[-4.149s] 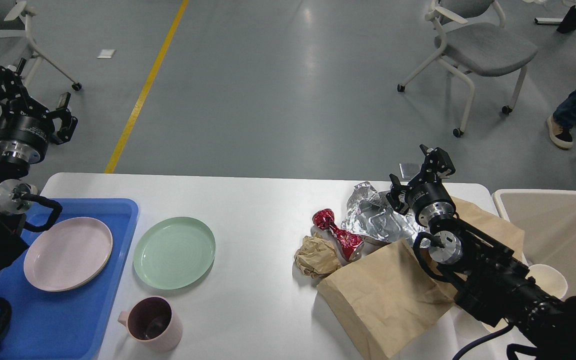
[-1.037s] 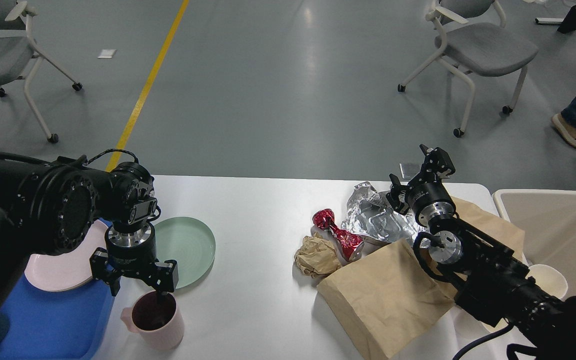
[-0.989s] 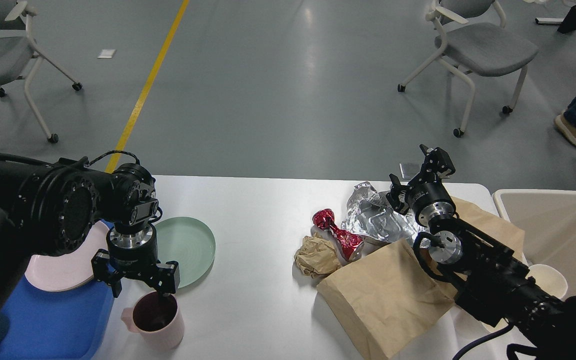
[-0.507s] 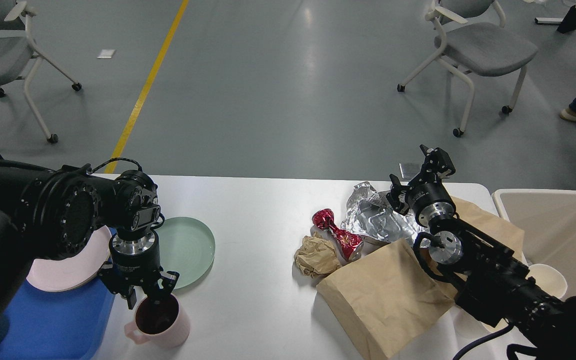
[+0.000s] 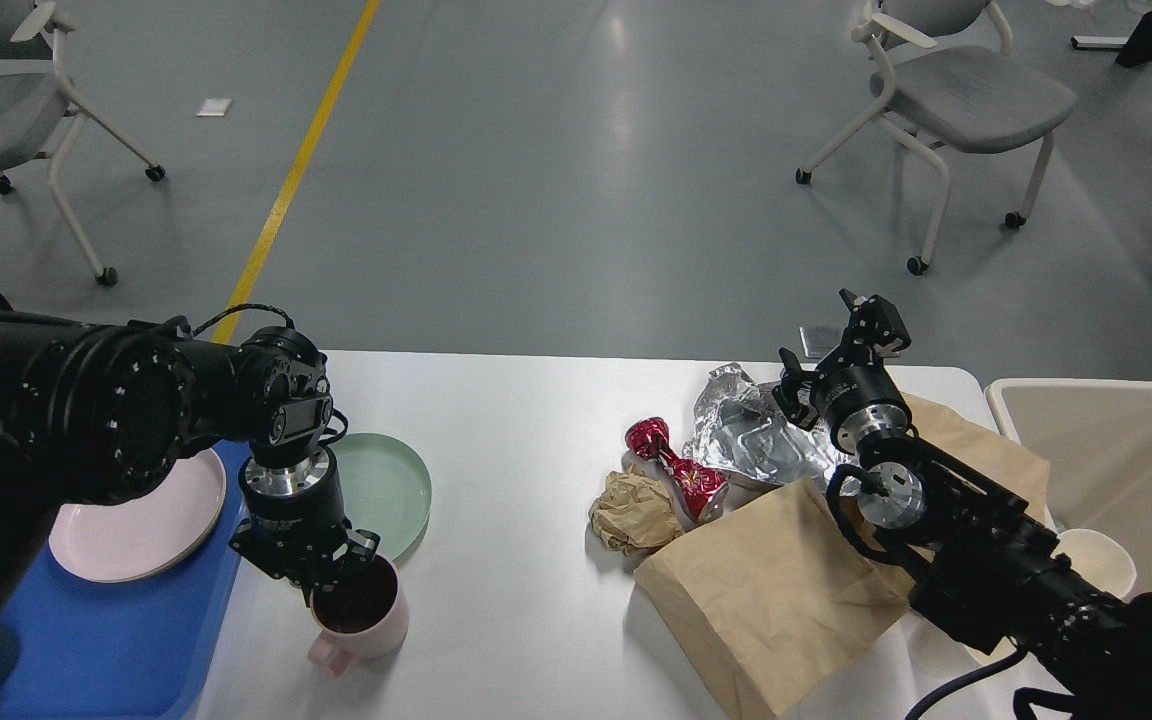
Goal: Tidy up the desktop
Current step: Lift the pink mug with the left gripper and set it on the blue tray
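Pink mug (image 5: 361,608): held by the left gripper just right of the blue tray (image 5: 86,640), handle pointing toward the near edge, dark inside.
Left gripper (image 5: 321,575): pointing down at the mug's rim, its fingers narrowed on the near-left part of the rim; it is pinching the wall, though the contact itself is dark.
Right gripper (image 5: 841,345): hanging over the foil (image 5: 751,435) at the far right, fingers spread, holding nothing.
Tray: carrying a pink plate (image 5: 136,515); the green plate (image 5: 381,490) is lying on the tabletop beside it, partly hidden by the left wrist.
Rubbish: red wrapper (image 5: 676,465), crumpled paper ball (image 5: 631,510) and brown bag (image 5: 786,580) are lying together right of centre, near the beige bin (image 5: 1126,450).
Step in hand: judging by the pose, the left arm is moving the mug to put it with the dishes.
Next move: calling for a continued firm pinch on the rim, a straight lift so the mug is not tipping, then a carry left over the tray's edge.
Still to do: green plate and all the rubbish.
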You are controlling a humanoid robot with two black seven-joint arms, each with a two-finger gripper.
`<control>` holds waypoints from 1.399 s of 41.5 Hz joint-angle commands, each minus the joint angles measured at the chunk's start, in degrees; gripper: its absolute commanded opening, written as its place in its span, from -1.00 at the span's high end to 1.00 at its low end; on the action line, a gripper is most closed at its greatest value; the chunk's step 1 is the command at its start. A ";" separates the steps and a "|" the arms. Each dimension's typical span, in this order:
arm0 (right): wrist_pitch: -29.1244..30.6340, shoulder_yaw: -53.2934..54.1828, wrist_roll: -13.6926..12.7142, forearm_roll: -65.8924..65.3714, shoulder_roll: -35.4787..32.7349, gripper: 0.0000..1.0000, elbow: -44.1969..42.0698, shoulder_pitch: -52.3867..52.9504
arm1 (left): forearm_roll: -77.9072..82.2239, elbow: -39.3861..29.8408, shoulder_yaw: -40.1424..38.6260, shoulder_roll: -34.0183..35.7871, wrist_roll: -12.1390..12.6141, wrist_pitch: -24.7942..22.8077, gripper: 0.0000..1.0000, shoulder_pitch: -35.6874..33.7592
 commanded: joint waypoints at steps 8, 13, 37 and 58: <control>0.00 -0.05 0.00 0.00 0.00 -1.00 0.00 -0.04 | -0.02 -2.64 -1.45 3.63 -0.14 0.00 1.00 -10.25; 0.00 -0.05 0.00 0.00 0.00 -1.00 0.00 -0.04 | 0.07 -3.96 -0.92 11.18 -0.06 0.00 1.00 -14.04; 0.00 0.04 0.00 0.00 0.00 -1.00 0.00 -0.04 | 0.15 -3.44 0.31 38.36 0.29 0.00 1.00 -3.86; 0.00 -0.05 0.00 0.00 0.00 -1.00 0.00 -0.04 | 0.77 -0.45 -0.92 38.10 -0.14 0.00 1.00 6.17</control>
